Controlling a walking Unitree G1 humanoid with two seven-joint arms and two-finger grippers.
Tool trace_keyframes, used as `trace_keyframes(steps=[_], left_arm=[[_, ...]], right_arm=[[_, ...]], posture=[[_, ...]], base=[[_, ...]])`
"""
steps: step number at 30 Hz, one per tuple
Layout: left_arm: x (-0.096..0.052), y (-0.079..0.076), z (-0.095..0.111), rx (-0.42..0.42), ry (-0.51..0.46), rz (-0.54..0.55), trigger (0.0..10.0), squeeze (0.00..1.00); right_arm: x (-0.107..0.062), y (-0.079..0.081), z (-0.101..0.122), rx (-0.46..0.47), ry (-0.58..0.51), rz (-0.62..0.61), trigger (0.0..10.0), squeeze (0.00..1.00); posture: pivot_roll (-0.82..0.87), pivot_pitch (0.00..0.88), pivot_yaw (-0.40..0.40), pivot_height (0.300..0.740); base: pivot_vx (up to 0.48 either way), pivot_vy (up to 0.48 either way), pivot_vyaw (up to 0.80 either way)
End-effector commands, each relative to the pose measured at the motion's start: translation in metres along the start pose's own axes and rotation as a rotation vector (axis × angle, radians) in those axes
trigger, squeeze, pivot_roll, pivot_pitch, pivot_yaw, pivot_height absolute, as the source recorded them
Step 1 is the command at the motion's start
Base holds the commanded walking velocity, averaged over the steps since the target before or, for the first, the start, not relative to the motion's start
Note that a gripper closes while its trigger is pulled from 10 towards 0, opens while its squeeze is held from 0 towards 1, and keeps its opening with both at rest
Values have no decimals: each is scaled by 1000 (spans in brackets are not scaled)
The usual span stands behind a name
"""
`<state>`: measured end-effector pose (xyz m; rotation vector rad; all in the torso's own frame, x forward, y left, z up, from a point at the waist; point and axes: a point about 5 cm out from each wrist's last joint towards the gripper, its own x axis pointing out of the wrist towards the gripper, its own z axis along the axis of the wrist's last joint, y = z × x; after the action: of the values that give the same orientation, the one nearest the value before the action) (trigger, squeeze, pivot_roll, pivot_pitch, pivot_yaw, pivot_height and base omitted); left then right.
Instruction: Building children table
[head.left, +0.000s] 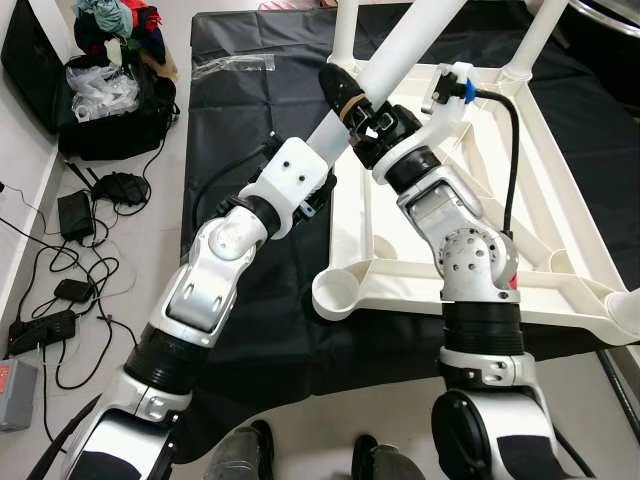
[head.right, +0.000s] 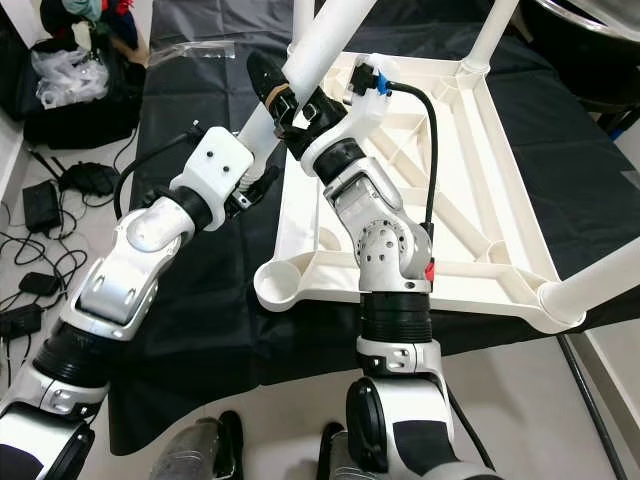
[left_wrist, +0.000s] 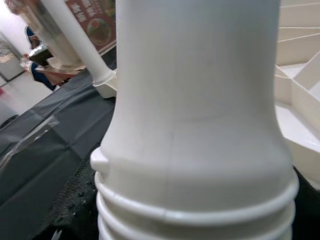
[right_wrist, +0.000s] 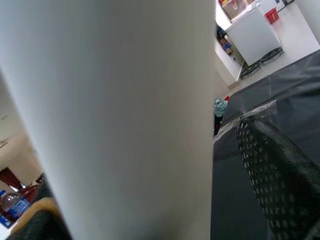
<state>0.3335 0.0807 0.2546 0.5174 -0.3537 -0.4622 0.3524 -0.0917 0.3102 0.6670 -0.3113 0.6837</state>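
Left eye view — left claw (head.left: 345, 95) grips the table leg (head.left: 420, 35), right claw is open around it, fingertip showing.

On the floor to my left I see a black bag (head.left: 95, 120) full of clear plastic wrap (head.left: 100, 90) and bright clothes (head.left: 115, 20). Near it lie black cords (head.left: 60, 270) and small black boxes (head.left: 75, 213). A grey box (head.left: 15, 395) sits by the wall.
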Motion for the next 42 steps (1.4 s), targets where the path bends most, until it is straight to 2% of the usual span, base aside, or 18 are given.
trace_keyframes(steps=[1, 13, 25, 31, 35, 42], left_arm=[[-3, -5, 8, 25, -56, -20, 10000, 0], [-6, -19, 4, 42, -57, -68, 10000, 0], [-7, -16, 1, 52, -56, -67, 10000, 0], [-8, -10, -4, 84, -49, -87, 10000, 0], [-9, -7, -6, 76, -38, -87, 10000, 0], [-10, -12, -4, 79, -56, -102, 10000, 0]], right_arm=[[0, -2, 0, 25, 7, -9, 10000, 0], [8, 7, 8, 66, -10, 14, 10000, 0], [8, 11, 8, 92, 8, 47, 10000, 0], [3, 19, -5, 121, 94, 119, 10000, 0], [1, 20, -8, 132, 107, 121, 10000, 0], [1, 21, -8, 130, 112, 122, 10000, 0]], posture=[[157, 195, -46, 740], [155, 196, -45, 740], [154, 199, -46, 740], [156, 199, -47, 740], [156, 198, -45, 740], [153, 194, -43, 740]], base=[[0, 0, 0], [0, 0, 0], [0, 0, 0], [0, 0, 0], [0, 0, 0], [0, 0, 0]])
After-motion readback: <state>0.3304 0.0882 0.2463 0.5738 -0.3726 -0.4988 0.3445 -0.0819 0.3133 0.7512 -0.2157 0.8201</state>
